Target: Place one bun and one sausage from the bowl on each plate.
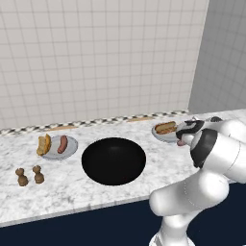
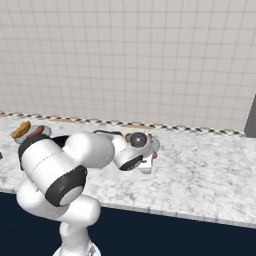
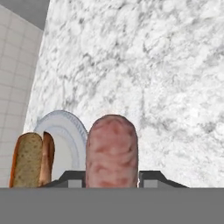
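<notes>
Hand view shows the hand (image 3: 112, 177) gripping a sausage (image 3: 112, 151); lower it gently onto the plate (image 3: 72, 131) beside the bun (image 3: 31, 160).

The black bowl (image 1: 114, 160) sat mid-frame in the left base view, flanked by open marble counter (image 1: 72, 190) along the lower edge. Two small brown shakers (image 1: 30, 176) stood at lower left, near the front edge. The left plate (image 1: 61, 147) at left of frame carried a bun and a sausage. The right plate (image 1: 165, 132) at right of frame held a bun (image 1: 166, 127), and the arm's wrist crowded it from the right. In the hand view, a sausage (image 3: 112, 151) between the finger tips blocked the lower centre; bare marble filled the upper right. The tiled wall (image 1: 96, 57) closed off the back.
</notes>
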You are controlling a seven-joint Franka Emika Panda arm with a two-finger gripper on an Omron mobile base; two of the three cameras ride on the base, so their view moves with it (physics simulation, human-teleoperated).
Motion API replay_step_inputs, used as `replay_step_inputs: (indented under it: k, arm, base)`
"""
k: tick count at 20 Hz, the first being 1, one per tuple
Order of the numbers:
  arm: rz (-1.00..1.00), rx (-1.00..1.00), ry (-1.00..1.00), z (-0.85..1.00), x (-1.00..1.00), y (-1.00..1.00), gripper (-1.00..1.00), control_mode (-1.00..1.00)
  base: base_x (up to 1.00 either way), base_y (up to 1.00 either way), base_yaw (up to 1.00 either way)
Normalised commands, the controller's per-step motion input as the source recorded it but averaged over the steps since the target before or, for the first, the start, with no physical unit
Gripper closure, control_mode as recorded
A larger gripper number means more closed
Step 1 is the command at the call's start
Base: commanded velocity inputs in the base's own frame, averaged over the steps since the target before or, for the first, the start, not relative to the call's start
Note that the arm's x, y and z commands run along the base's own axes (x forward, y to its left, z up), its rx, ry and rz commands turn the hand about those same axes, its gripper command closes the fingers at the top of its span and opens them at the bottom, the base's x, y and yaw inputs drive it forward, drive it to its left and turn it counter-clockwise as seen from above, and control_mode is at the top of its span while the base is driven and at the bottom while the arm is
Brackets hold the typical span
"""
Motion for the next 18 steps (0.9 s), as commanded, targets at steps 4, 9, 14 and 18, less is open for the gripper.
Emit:
replay_step_inputs:
  k: [4, 9, 14, 18]
  arm:
    - [0.00, 0.02, 0.14, 0.48, 0.03, 0.00, 1.00, -1.00]
    - [0.00, 0.07, 0.22, 0.68, 0.02, 0.00, 1.00, -1.00]
    - [0.00, 0.07, 0.07, 0.07, 0.41, 0.00, 1.00, -1.00]
    - [0.00, 0.10, 0.00, -0.15, 0.39, 0.01, 1.00, -1.00]
  base:
    - [0.00, 0.00, 0.00]
    - [0.00, 0.00, 0.00]
    - [0.00, 0.00, 0.00]
    - [0.00, 0.00, 0.00]
